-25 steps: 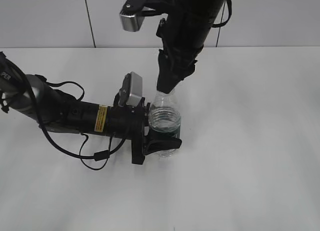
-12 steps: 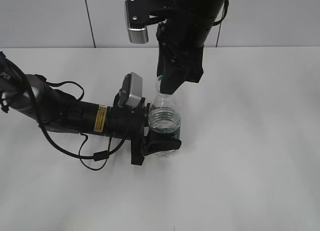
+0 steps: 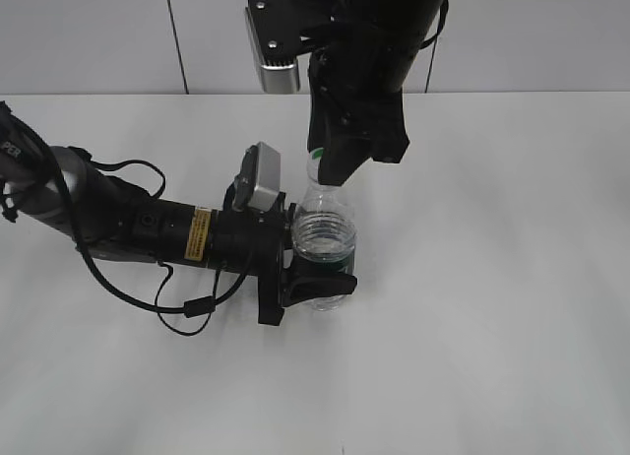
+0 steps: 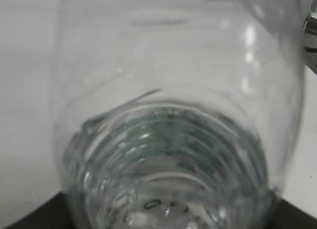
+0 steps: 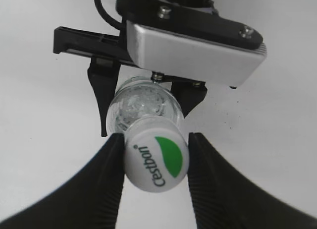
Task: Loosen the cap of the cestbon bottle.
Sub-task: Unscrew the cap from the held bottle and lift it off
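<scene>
The cestbon bottle [image 3: 323, 240] stands upright on the white table, clear with a ribbed shoulder. My left gripper [image 3: 320, 283] is shut on its lower body from the left. The bottle fills the left wrist view [image 4: 173, 115], with the finger edges dark at the bottom corners. My right gripper [image 3: 331, 169] comes down from above, shut on the cap [image 3: 317, 155]. In the right wrist view the white cap [image 5: 157, 160] with its green patch sits between the two black fingers [image 5: 156, 162]. The bottle [image 5: 138, 102] and the left gripper [image 5: 101, 97] lie below it.
The white table [image 3: 492, 278] spreads out on all sides, with a pale wall behind. The left arm and its looping black cable [image 3: 187, 312] lie across the table's left half. The right arm hangs over the back middle.
My right wrist has turned about the cap; its camera housing has swung round and now stands more upright. The bottle and left gripper have stayed in place.
</scene>
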